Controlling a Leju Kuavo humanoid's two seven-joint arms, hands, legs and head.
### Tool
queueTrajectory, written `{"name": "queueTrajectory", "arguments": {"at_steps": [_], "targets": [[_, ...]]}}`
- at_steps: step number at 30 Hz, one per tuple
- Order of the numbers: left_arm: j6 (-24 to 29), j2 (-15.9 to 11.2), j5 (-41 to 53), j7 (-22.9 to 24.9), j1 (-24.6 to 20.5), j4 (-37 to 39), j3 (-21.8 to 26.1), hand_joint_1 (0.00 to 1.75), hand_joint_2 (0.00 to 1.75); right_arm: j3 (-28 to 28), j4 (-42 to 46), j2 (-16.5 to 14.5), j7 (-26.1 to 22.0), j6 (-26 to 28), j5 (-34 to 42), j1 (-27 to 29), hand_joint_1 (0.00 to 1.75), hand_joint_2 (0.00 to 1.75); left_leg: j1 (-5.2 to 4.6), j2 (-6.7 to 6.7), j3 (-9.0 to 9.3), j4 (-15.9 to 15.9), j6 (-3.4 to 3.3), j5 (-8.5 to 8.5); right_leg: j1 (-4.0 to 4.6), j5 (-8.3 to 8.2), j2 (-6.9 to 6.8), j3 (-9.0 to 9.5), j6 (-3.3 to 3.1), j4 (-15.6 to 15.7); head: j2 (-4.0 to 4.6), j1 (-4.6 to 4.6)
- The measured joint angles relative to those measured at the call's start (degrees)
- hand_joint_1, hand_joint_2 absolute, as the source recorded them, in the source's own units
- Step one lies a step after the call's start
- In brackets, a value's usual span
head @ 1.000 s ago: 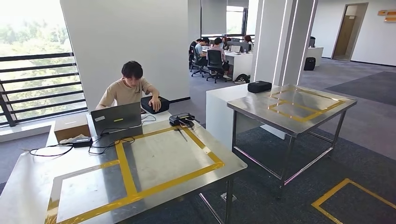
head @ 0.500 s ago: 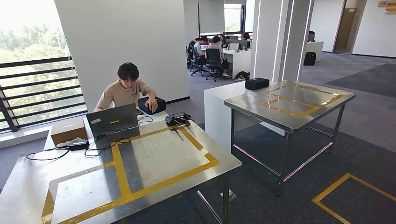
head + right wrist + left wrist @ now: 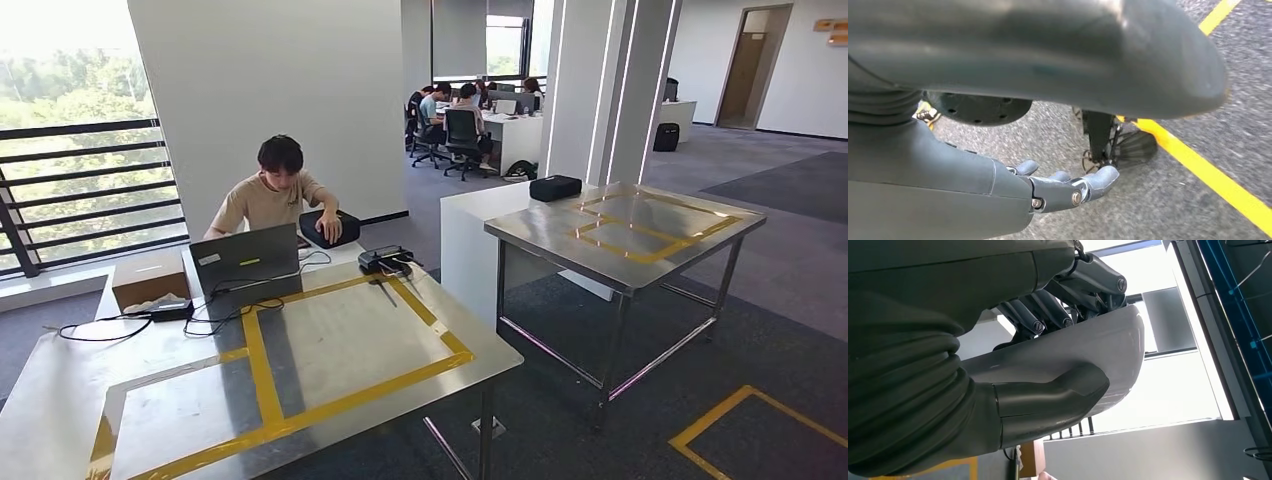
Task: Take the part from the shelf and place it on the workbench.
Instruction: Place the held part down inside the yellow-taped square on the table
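Observation:
My left hand (image 3: 1013, 400) grips the part (image 3: 1098, 345), a smooth pale grey curved piece, with the thumb (image 3: 1058, 392) along one side and the dark fingers (image 3: 1063, 300) hooked over the other. My right hand (image 3: 1048, 192) hangs over grey carpet, its fingers loosely stretched out and holding nothing. In the head view the steel workbench (image 3: 350, 335), marked with yellow tape rectangles, stands just ahead and to the left.
A person (image 3: 275, 190) sits behind a laptop (image 3: 245, 260) at the workbench's far edge, beside a cardboard box (image 3: 150, 278), cables and a black device (image 3: 385, 260). A second taped steel table (image 3: 640, 225) stands to the right. A yellow tape square (image 3: 750, 430) marks the carpet.
The whole head view swayed slightly left and down, then back, so the camera moved. The tables and the seated person stayed in place.

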State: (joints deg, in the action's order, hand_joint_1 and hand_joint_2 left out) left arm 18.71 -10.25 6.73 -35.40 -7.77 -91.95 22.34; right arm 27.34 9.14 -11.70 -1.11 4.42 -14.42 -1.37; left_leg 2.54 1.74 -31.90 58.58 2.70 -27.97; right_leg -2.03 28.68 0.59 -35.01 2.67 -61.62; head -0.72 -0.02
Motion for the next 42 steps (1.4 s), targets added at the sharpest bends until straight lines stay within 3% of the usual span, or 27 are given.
{"name": "queueTrajectory", "arguments": {"at_steps": [2, 3, 5, 7, 9, 11, 12, 14, 16, 17, 19, 20, 22, 23, 25, 26, 27, 28, 30, 32, 35, 37, 38, 40, 41, 42], "targets": [[0.02, 0.08, 0.02, -0.06, 0.03, -0.13, 0.0, 1.75, 1.75, 0.01, -0.01, -0.02, 0.01, 0.01, -0.04, 0.16, 0.0, 0.0, -0.11, 0.09, -0.14, 0.61, 0.94, -0.54, 0.24, 0.98, -0.07, -0.11, -1.45, 0.23, -0.01, -0.02], [0.02, 0.1, 0.03, -0.09, 0.06, -0.16, 0.0, 1.75, 1.75, 0.02, -0.01, -0.01, 0.02, 0.03, -0.08, 0.27, 0.0, 0.0, -0.13, 0.11, -0.04, 0.64, 1.29, -0.68, 0.22, 0.83, -0.25, 0.22, -2.31, 0.05, -0.02, -0.11], [0.03, 0.11, 0.04, -0.08, 0.07, -0.19, -0.01, 1.75, 1.75, 0.05, -0.01, 0.01, -0.02, 0.06, -0.15, 0.41, 0.0, 0.0, -0.07, -0.36, -0.02, 1.97, 1.65, -0.92, 0.19, 0.62, -0.42, 1.23, -3.38, 0.16, -0.01, -0.32], [0.04, 0.1, 0.05, -0.09, 0.01, -0.19, -0.02, 1.75, 1.75, 0.05, -0.01, 0.01, -0.06, 0.06, -0.16, 0.37, 0.0, 0.0, -0.19, -1.1, -2.8, 6.91, 1.65, -2.14, 0.33, 0.96, -0.55, 2.2, -4.1, 0.34, -0.01, -0.5], [0.04, 0.12, 0.05, -0.09, 0.13, -0.16, -0.02, 1.75, 1.75, 0.05, -0.01, 0.01, 0.01, 0.06, -0.16, 0.4, 0.0, 0.0, -0.45, -1.38, -7.55, 13.58, 1.5, -4.58, 0.58, 1.62, -0.62, 2.92, -4.48, 0.48, -0.01, -0.6], [0.04, 0.14, 0.05, -0.09, 0.32, -0.1, -0.02, 1.75, 1.75, 0.07, -0.01, 0.01, 0.16, 0.08, -0.16, 0.45, 0.0, 0.0, -0.73, -1.41, -10.41, 15.43, 0.97, -5.95, 0.85, 2.54, -0.62, 3.98, -4.56, 0.56, -0.01, -0.65], [0.04, 0.15, 0.05, -0.09, 0.37, -0.07, -0.02, 1.75, 1.75, 0.07, -0.01, 0.01, 0.22, 0.1, -0.16, 0.44, 0.0, 0.0, -0.95, -1.41, -10.57, 13.75, 0.51, -5.08, 0.98, 3.09, -0.62, 4.71, -4.55, 0.62, -0.01, -0.68], [0.04, 0.13, 0.04, -0.1, 0.39, -0.01, -0.02, 1.75, 1.75, 0.07, -0.01, -0.03, 0.3, 0.14, -0.16, 0.43, 0.0, 0.0, -1.68, -1.56, -9.36, 7.17, -0.84, 0.43, 1.16, 4.25, -0.62, 6.19, -4.37, 0.86, 0.0, -0.72], [0.05, 0.08, 0.03, -0.08, 0.38, 0.07, -0.02, 1.75, 1.75, 0.08, -0.01, -0.08, 0.35, 0.16, -0.15, 0.36, 0.0, 0.0, -2.44, -1.75, -8.14, 2.66, -1.78, 4.33, 1.32, 5.39, -0.54, 7.29, -3.79, 1.39, 0.02, -0.76], [0.05, 0.06, 0.03, -0.08, 0.36, 0.1, -0.02, 1.75, 1.75, 0.09, -0.01, -0.1, 0.37, 0.16, -0.15, 0.33, 0.0, 0.0, -2.66, -1.76, -7.81, 1.85, -2.03, 4.78, 1.39, 5.55, -0.54, 7.9, -3.39, 1.44, 0.02, -0.79], [0.05, 0.03, 0.03, -0.11, 0.23, 0.09, -0.03, 1.75, 1.75, 0.11, -0.01, -0.09, 0.32, 0.17, -0.15, 0.21, 0.0, 0.0, -2.54, -1.55, -6.28, 1.32, -2.44, 4.05, 1.51, 5.15, -0.58, 8.64, -2.62, 0.85, 0.0, -0.73], [0.05, 0.03, 0.03, -0.14, 0.1, 0.08, -0.03, 1.75, 1.75, 0.11, -0.01, -0.07, 0.27, 0.17, -0.15, 0.11, 0.0, 0.0, -2.41, -1.45, -5.47, 1.0, -2.75, 3.8, 1.53, 4.53, -0.57, 8.35, -2.35, -0.76, 0.0, -0.68], [0.04, 0.08, 0.03, -0.16, -0.18, 0.08, -0.04, 1.75, 1.75, 0.1, -0.01, -0.02, 0.25, 0.15, -0.16, -0.22, 0.0, 0.0, -2.25, -1.38, -3.93, 0.72, -3.26, 3.1, 1.48, 4.49, -0.52, 4.78, -2.03, -6.64, -0.01, -0.55], [0.03, 0.12, 0.04, -0.16, -0.28, 0.11, -0.04, 1.75, 1.75, 0.09, -0.01, -0.02, 0.24, 0.14, -0.17, -0.32, 0.0, 0.0, -2.26, -1.35, -3.42, 0.71, -3.47, 2.61, 1.49, 5.37, -0.51, 2.32, -1.91, -9.9, -0.01, -0.48], [0.0, 0.24, 0.07, -0.14, -0.33, 0.16, -0.06, 1.75, 1.75, 0.09, -0.01, -0.02, 0.26, 0.13, -0.24, -0.25, 0.0, 0.0, -2.33, -1.11, -2.21, 0.71, -3.65, 1.39, 1.57, 9.36, -0.51, -2.38, -1.71, -13.8, -0.01, -0.35], [-0.02, 0.29, 0.08, -0.13, -0.33, 0.2, -0.06, 1.75, 1.75, 0.09, -0.01, -0.01, 0.26, 0.13, -0.29, -0.15, 0.0, 0.0, -2.38, -0.97, -1.41, 0.71, -3.64, 0.69, 1.62, 10.89, -0.51, -3.8, -1.7, -13.69, -0.01, -0.29], [-0.02, 0.33, 0.09, -0.12, -0.33, 0.25, -0.07, 1.75, 1.75, 0.09, -0.01, 0.0, 0.26, 0.13, -0.33, -0.05, 0.0, 0.0, -2.45, -0.85, -0.43, 0.71, -3.61, -0.1, 1.69, 11.17, -0.5, -4.62, -1.83, -12.22, -0.01, -0.23], [-0.02, 0.37, 0.09, -0.12, -0.34, 0.28, -0.07, 1.75, 1.75, 0.09, -0.01, 0.02, 0.26, 0.13, -0.35, 0.01, 0.0, 0.0, -2.52, -0.78, 0.53, 0.71, -3.55, -0.84, 1.8, 9.72, -0.48, -4.75, -2.08, -9.67, -0.01, -0.2], [-0.03, 0.54, 0.1, -0.11, -0.41, 0.47, -0.13, 1.75, 1.75, 0.1, -0.01, 0.14, 0.26, 0.13, -0.35, 0.22, 0.0, 0.0, -2.67, -0.62, 1.98, 0.82, -3.32, -2.38, 2.23, 1.87, -0.3, -4.39, -2.96, -2.97, 0.02, -0.16], [-0.04, 0.7, 0.1, -0.07, -0.51, 0.68, -0.29, 1.75, 1.75, 0.1, -0.01, 0.23, 0.33, 0.12, -0.37, 0.41, 0.0, 0.0, -2.85, -0.34, 2.84, 0.95, -2.81, -3.61, 2.51, -3.67, -0.01, -3.86, -3.62, 0.69, 0.04, -0.16], [-0.06, 0.51, 0.15, -0.06, -0.7, 0.58, -0.43, 1.75, 1.75, 0.11, 0.0, 0.12, 0.27, 0.13, -0.48, 0.23, 0.0, 0.0, -2.99, -0.24, 2.88, 3.28, -1.72, -2.8, 2.17, -3.48, 0.02, -1.95, -4.41, 1.54, 0.02, -0.21], [-0.08, 0.32, 0.3, -0.03, -1.1, 0.53, -0.46, 1.75, 1.75, 0.13, 0.01, 0.08, 0.14, 0.16, -0.5, 0.03, 0.0, 0.0, -2.88, -0.75, -0.28, 8.64, -0.92, -2.02, 1.78, -2.67, -0.05, -0.16, -4.94, 2.01, 0.0, -0.35], [-0.09, 0.33, 0.38, 0.04, -1.25, 0.6, -0.48, 1.75, 1.75, 0.13, 0.01, 0.13, 0.12, 0.19, -0.5, -0.01, 0.0, 0.0, -2.71, -1.01, -2.41, 11.73, -0.52, -2.54, 1.69, -2.08, -0.07, 0.58, -5.06, 2.14, 0.0, -0.45], [-0.08, 0.38, 0.54, 0.23, -1.39, 0.75, -0.49, 1.75, 1.75, 0.13, 0.0, 0.12, 0.17, 0.21, -0.5, 0.04, 0.0, 0.0, -2.26, -1.27, -6.83, 16.17, 0.04, -6.37, 1.51, -0.77, -0.05, 2.01, -5.1, 2.22, 0.0, -0.55], [-0.08, 0.41, 0.64, 0.33, -1.36, 0.81, -0.5, 1.75, 1.75, 0.13, -0.01, 0.1, 0.2, 0.23, -0.51, 0.11, 0.0, 0.0, -2.07, -1.36, -8.17, 16.54, 0.15, -8.16, 1.41, -0.07, -0.04, 2.79, -5.03, 2.22, 0.0, -0.58], [-0.08, 0.44, 0.79, 0.4, -1.36, 0.86, -0.5, 1.75, 1.75, 0.13, -0.01, 0.09, 0.22, 0.26, -0.51, 0.16, 0.0, 0.0, -1.91, -1.44, -8.89, 15.58, 0.18, -8.91, 1.29, 0.69, -0.02, 3.7, -4.91, 2.22, 0.0, -0.61]]}}
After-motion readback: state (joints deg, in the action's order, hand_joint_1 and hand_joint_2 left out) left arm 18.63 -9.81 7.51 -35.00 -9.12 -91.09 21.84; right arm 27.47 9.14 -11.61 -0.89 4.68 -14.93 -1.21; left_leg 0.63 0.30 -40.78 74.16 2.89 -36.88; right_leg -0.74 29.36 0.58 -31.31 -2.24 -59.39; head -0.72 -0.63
